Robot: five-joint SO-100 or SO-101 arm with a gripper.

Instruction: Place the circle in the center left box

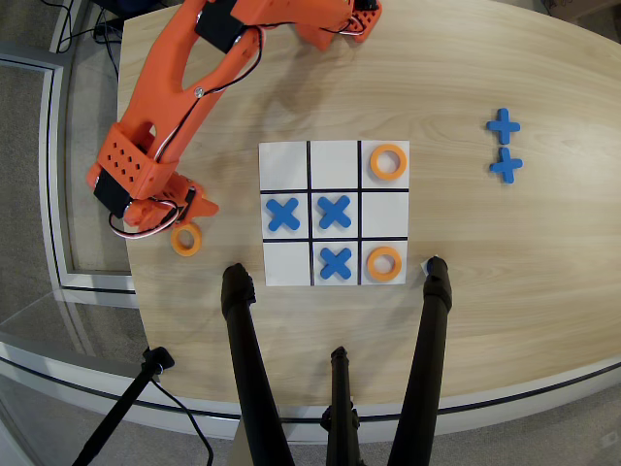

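Watching: your hand [184,209] just above the circle [186,239], left of the board [334,150].
Grip: cannot tell.
Risk: you nudge the ring off the table [485,272].

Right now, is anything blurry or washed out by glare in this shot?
In the overhead view, lighting is even and soft, with no glare on the white board; the orange rings and blue crosses are sharp; the arm shows no obvious motion blur.
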